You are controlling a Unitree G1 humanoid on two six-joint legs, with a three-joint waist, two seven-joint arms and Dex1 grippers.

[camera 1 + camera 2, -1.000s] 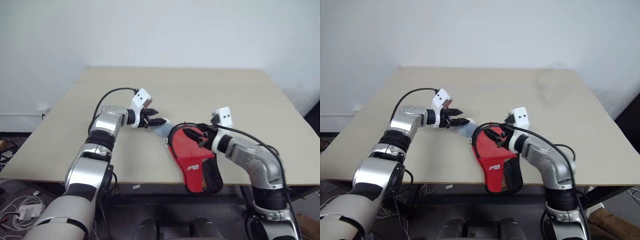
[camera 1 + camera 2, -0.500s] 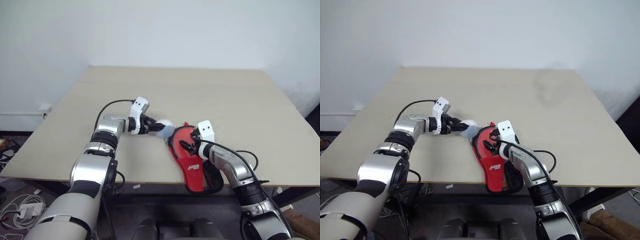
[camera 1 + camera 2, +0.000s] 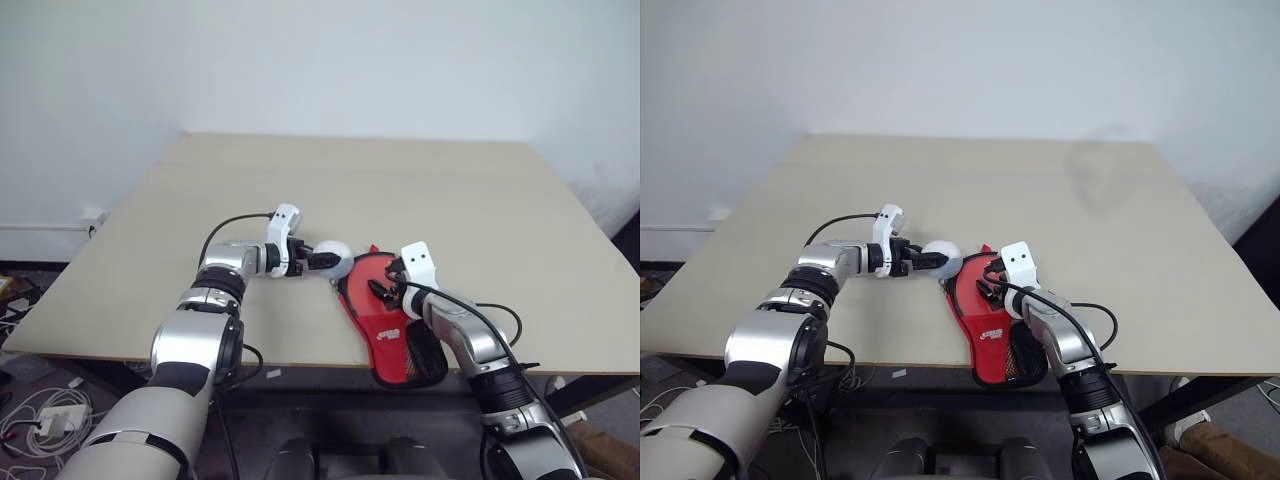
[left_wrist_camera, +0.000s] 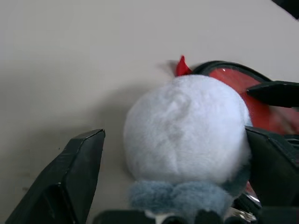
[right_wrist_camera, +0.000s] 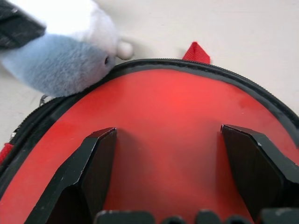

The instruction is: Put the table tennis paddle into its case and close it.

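Left end effector [image 4: 173,154] open around plush ball [image 4: 187,135]; right end effector [image 5: 170,158] open over case [image 5: 177,112]; I risk snagging the zipper rim.

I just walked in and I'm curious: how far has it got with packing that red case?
Done: the red case lies on the table looking closed, though I cannot see the paddle or whether it is fully zipped. In hand: the open right gripper is over the case; the open left gripper straddles a grey-white plush lump. Left: finishing any zipping.
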